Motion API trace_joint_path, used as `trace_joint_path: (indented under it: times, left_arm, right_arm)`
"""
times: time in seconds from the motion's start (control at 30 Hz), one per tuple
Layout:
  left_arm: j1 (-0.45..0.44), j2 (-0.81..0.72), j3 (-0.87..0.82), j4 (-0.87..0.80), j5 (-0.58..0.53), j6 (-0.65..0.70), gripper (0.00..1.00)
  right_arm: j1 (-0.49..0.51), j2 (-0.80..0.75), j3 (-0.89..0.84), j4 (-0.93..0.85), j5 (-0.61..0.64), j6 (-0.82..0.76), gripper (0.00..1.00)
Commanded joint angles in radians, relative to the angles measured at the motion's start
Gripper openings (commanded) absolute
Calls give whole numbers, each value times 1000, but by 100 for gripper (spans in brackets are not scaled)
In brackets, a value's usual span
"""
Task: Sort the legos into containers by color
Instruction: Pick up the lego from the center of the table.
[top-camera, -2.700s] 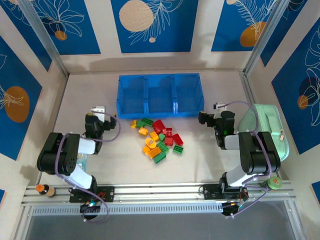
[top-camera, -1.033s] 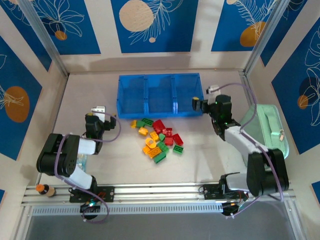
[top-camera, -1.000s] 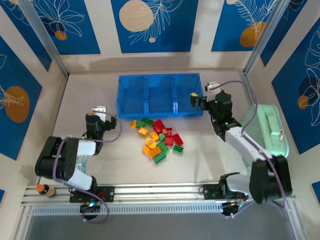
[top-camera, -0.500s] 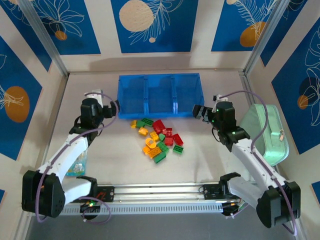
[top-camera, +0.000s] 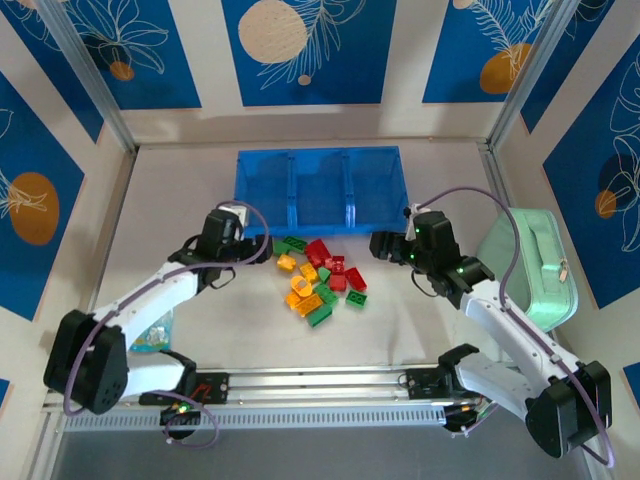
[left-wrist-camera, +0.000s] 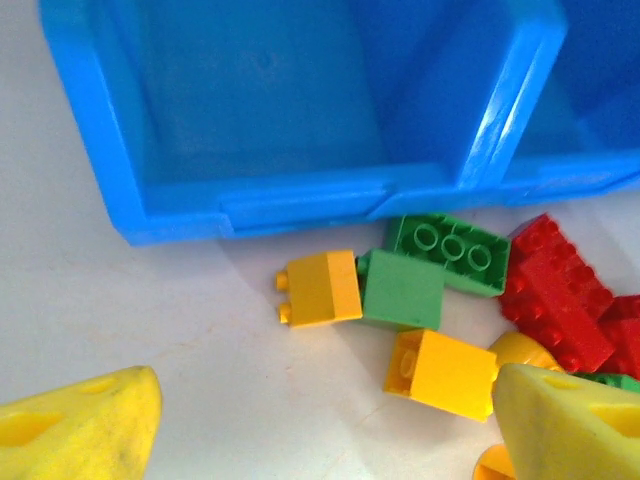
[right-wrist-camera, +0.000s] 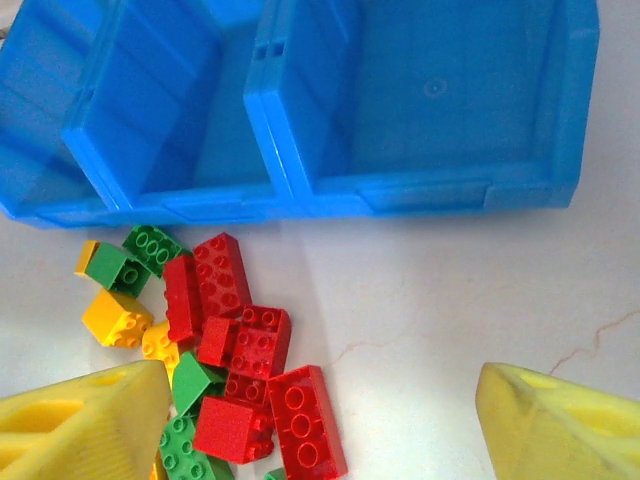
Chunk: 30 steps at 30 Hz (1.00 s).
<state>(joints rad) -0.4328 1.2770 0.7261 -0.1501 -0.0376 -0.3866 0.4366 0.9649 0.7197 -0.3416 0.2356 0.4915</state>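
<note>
Top view: the blue tray (top-camera: 240, 190) of three joined compartments stands at the far middle of the desk (top-camera: 190, 170). The legos (top-camera: 320, 280) lie in a loose pile on the desk just in front of it, red, green and orange-yellow mixed. The left end effector (top-camera: 260, 250) hovers at the pile's left edge and the right end effector (top-camera: 383, 245) at its right edge. A mint-green case (top-camera: 535, 260) sits at the far right.

Left wrist view: the left end effector (left-wrist-camera: 320, 425) is spread wide. A yellow brick (left-wrist-camera: 320, 288) touches a green brick (left-wrist-camera: 402, 290), near the blue tray (left-wrist-camera: 250, 205).

Right wrist view: the right end effector (right-wrist-camera: 320, 420) is likewise spread wide above red bricks (right-wrist-camera: 235, 320), just outside the blue tray (right-wrist-camera: 430, 195).
</note>
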Motion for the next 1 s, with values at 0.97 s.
trace_joint_path:
  times: [0.97]
  left_arm:
    - [21,392,223,-12,-10,-131,62]
  right_arm:
    - [70,-56,-45,-39,4,11,64]
